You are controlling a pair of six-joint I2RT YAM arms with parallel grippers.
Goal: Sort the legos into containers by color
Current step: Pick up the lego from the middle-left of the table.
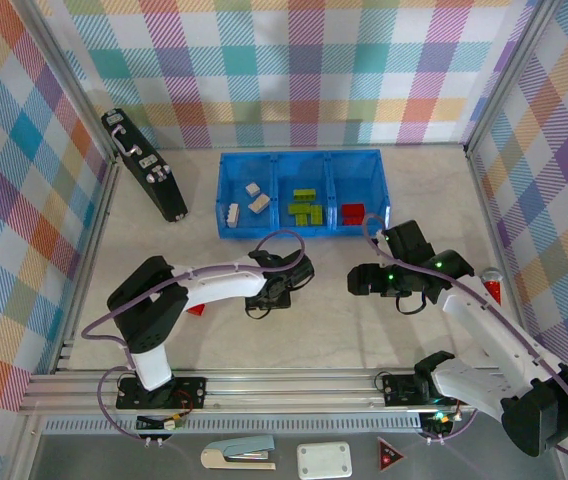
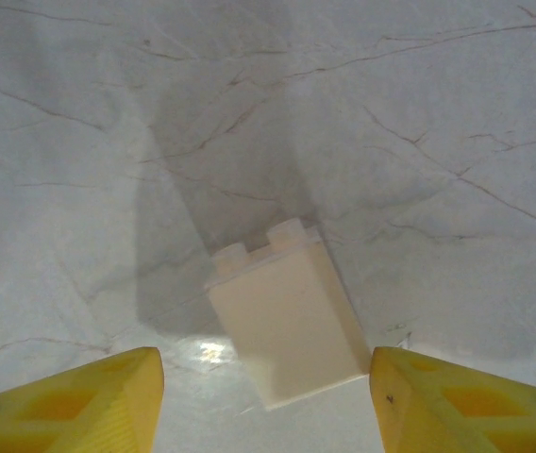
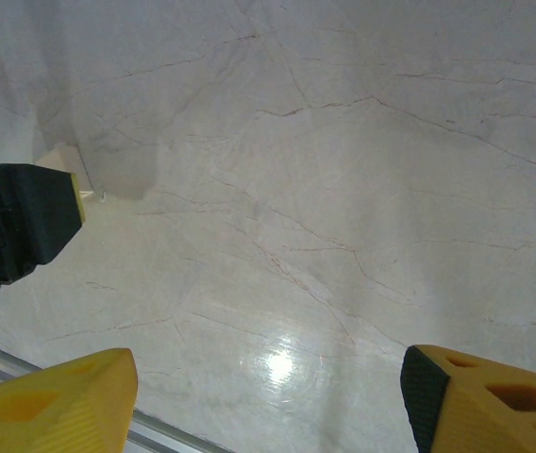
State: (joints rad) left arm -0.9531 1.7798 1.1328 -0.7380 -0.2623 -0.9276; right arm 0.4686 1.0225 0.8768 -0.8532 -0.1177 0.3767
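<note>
- A bright blue plastic rectangular tray (image 1: 226, 190) with three open square compartments is set on the pale marbled desk (image 1: 364, 340), close to the middle of its far edge.
- Three cream studded plastic bricks (image 1: 258, 203) are held in the left compartment, a cluster of lime green bricks (image 1: 304, 206) in the middle one, and red bricks (image 1: 352, 212) in the right one.
- One more cream two-stud brick (image 2: 287, 316) is seen lying flat on the desk in the left wrist view, its studs turned away from the camera.
- The left pincer (image 2: 266, 376) is positioned around this brick; its yellow fingers (image 2: 108, 396) are spread apart on either side, and the brick is touched by neither.
- In the top view, the left pincer (image 1: 282, 290) is found near the middle of the desk, on the near side of the tray.
- The right pincer (image 3: 268, 382) is held wide open over bare desk, with nothing between its fingers.
- In the top view, the right pincer (image 1: 361, 282) is placed just right of the left one, toward the tray's right compartment.
</note>
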